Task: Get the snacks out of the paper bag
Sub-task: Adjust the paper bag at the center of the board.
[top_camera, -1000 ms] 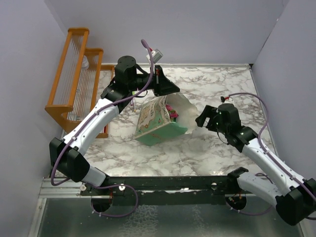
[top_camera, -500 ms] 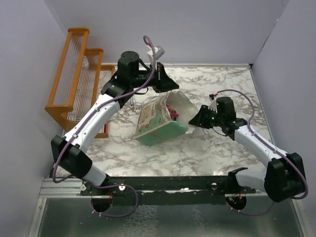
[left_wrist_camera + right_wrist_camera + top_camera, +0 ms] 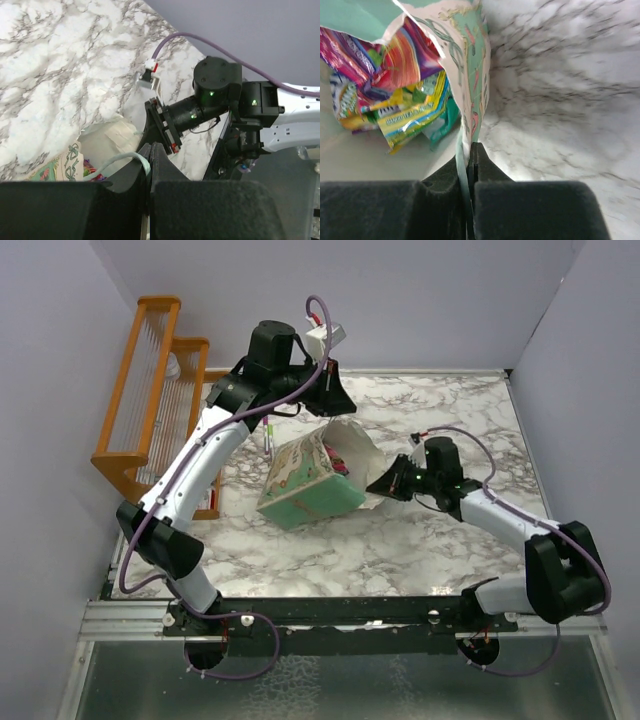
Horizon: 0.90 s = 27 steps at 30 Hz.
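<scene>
Tearing threatens the paper bag [image 3: 305, 485]: left gripper [image 3: 150, 146] clamps its handle [image 3: 131, 156], right gripper [image 3: 471, 148] pinches its rim [image 3: 477, 90]; pulling apart could spill snacks [image 3: 395, 85].

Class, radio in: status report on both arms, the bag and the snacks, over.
Both shut on the paper bag: left fingers, right fingers. Visible snacks inside it, none out. No fingers free to pick.

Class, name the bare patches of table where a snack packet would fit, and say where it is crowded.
Bare table: the wide strip between the paper bag and the near edge, and the far right corner beyond the right gripper. Crowded: the far left, where the orange rack, the left gripper and the bag stand close together.
</scene>
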Tool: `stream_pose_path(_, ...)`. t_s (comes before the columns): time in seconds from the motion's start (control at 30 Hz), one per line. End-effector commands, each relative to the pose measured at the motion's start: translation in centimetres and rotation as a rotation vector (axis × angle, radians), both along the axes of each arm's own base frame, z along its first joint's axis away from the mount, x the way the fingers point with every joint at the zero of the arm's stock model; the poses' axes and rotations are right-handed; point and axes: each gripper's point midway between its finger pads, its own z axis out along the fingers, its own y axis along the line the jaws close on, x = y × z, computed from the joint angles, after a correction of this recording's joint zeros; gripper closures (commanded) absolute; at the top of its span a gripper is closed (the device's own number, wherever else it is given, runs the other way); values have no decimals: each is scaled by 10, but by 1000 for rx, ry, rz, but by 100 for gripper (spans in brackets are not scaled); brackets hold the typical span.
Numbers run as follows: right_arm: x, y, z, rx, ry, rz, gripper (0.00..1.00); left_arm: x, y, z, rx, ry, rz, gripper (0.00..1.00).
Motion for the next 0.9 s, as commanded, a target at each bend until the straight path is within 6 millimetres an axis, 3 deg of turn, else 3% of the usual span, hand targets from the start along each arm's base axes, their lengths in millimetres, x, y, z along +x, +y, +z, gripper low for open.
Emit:
stream_pose_path(0.0,-11,60,13,120,-3,102,99,2,17,12,96,-126,20,100)
stream_pose_path(0.2,-16,107,12,182,-32,88,97,-1,36,3,164,-261,39,100)
stream_pose_path(0.37,-22,112,-11,173,-30,99,92,-36,40,-21,78,-284,-21,100)
stream_pose_path(0.47,-31,112,-13,171,-54,154,88,-55,43,-20,11,-298,-37,100)
stream_pose_path(0.63,-37,95,-14,63,-148,180,77,-69,48,-26,-40,-307,-26,100)
stream_pose_path(0.8,-39,63,-21,-148,-234,181,62,-77,48,-27,-70,-283,-37,100)
stream_pose_path(0.87,-40,49,-15,-206,-311,180,53,-80,47,-29,-77,-270,-50,100)
